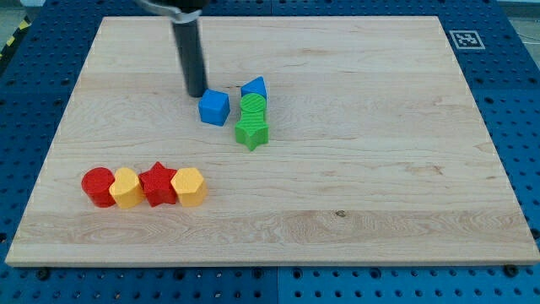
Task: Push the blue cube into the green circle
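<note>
blue blocks (pixel 214 107) 2 | green blocks (pixel 252 132) 2 | red blocks (pixel 98 187) 2 | yellow blocks (pixel 126 188) 2, seemingly

**Rod planted upright in the upper left of the frame**

The arm shows only as a dark, straight rod entering from the top edge of the frame, left of centre. Its upper end is capped by a wider black collar with a pale glint, cut off by the frame's top border. The rod runs almost straight down, leaning very slightly to the view's right as it descends. My tip (pixel 196 92) sits at the rod's lower end, in the upper-left part of the frame, meeting the desk (pixel 354 203) surface. No other link, joint or wrist of the arm is visible.
</note>
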Controlling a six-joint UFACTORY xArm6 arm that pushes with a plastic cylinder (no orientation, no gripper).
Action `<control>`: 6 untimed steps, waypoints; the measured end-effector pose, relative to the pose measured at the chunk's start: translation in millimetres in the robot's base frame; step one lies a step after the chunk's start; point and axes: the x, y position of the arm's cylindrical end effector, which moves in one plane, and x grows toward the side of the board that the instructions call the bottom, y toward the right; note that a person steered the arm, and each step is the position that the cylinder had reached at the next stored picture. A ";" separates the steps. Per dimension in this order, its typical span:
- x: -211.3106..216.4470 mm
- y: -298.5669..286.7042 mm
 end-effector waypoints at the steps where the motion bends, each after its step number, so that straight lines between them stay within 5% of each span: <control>1: 26.1 -15.9; 3: 31.8 94.9; 4: 32.1 95.4; 6: 32.1 5.8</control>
